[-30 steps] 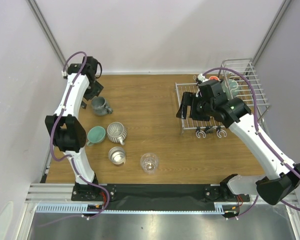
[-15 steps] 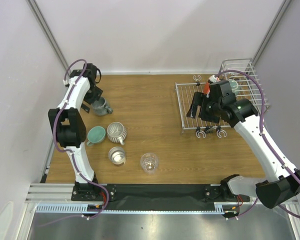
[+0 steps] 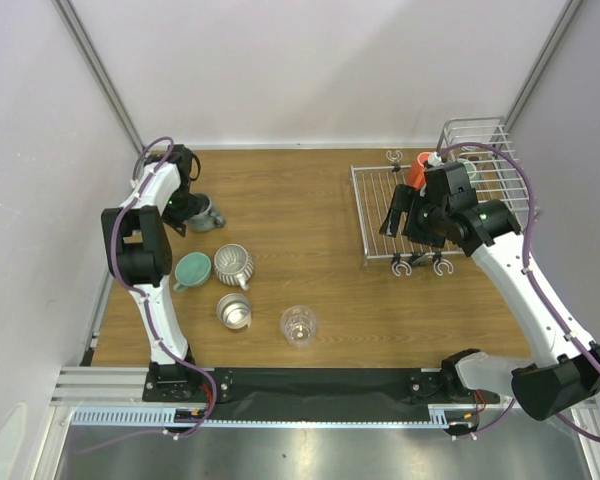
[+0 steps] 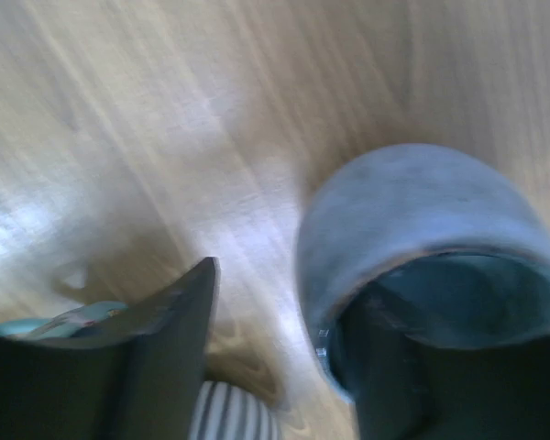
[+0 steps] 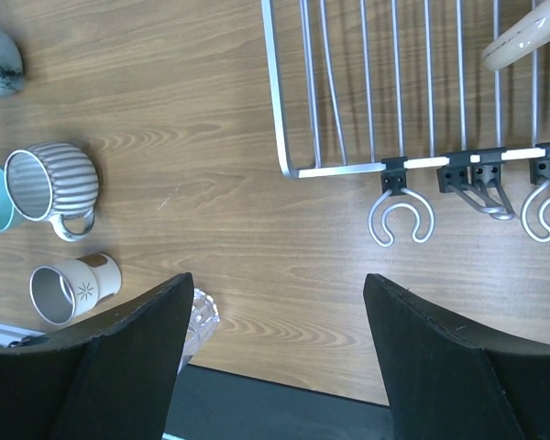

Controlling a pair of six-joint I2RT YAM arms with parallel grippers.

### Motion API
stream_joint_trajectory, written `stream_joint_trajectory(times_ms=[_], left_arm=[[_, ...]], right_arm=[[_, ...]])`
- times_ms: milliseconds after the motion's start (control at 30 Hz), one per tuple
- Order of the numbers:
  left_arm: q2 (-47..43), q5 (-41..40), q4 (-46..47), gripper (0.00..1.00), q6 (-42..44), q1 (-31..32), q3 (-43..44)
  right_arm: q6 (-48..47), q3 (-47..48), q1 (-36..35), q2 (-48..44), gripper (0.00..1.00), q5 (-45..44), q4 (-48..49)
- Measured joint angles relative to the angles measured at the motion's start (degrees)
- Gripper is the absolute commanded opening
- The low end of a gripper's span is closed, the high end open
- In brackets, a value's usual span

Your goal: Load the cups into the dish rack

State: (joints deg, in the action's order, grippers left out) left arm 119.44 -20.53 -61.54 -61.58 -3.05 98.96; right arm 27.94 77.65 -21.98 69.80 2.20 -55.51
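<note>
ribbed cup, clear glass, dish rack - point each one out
ribbed cup [image 3: 234,265], top external view, middle of its ribbed body
clear glass [image 3: 299,325], top external view, centre, inside its rim
dish rack [image 3: 372,190], top external view, bare wires of the flat tray's left part

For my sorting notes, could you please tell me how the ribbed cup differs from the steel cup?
The ribbed cup has grooved walls; the steel cup has smooth ones. The ribbed cup has a handle, the steel cup shows none. The ribbed cup looks wider than the steel cup. Both stand upright on the table, outside the dish rack.
</note>
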Motion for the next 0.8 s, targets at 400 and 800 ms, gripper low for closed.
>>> stream_joint_trajectory(times_ms=[400, 800], left_arm=[[0.76, 3.43, 3.69, 0.0, 5.33, -0.74, 0.28], [-22.82, 16.33, 18.29, 0.0, 17.09, 8.02, -9.25]], right_arm=[[0.46, -0.2, 0.09, -1.22, 0.84, 0.42, -0.39], [0.26, -0.02, 0.35, -2.16, 0.91, 10.01, 0.13]])
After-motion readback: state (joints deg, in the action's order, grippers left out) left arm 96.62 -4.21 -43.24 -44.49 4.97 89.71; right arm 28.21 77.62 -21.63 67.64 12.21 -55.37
